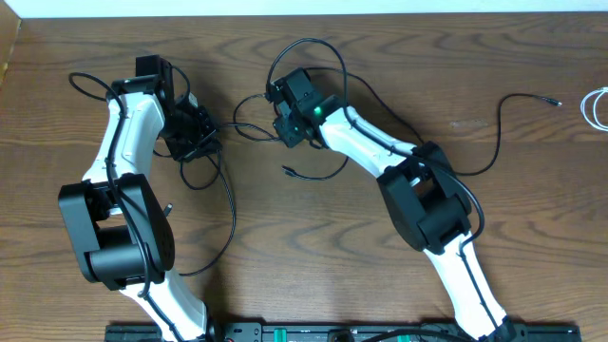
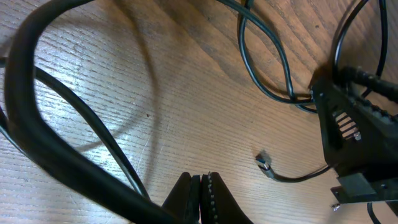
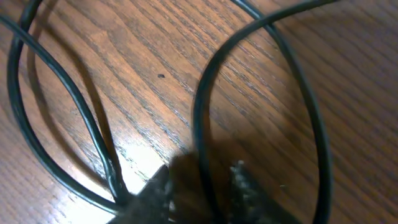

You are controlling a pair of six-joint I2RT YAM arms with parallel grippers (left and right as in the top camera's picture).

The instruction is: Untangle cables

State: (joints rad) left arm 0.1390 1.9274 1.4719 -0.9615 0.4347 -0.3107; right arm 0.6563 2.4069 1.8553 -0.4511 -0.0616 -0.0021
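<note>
— What's on the desk (image 1: 313,275)?
— Black cables (image 1: 234,209) looped loosely across the middle; a white cable (image 1: 597,106) at the far right edge.
— And the fingers?
— Left fingers (image 2: 186,196) pressed together. Right fingers (image 3: 244,186) apart, straddling a black cable.

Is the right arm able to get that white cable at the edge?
Probably yes: only a thin black cord lies between it and the white cable. Its claw must first leave the black cable it straddles.
</note>
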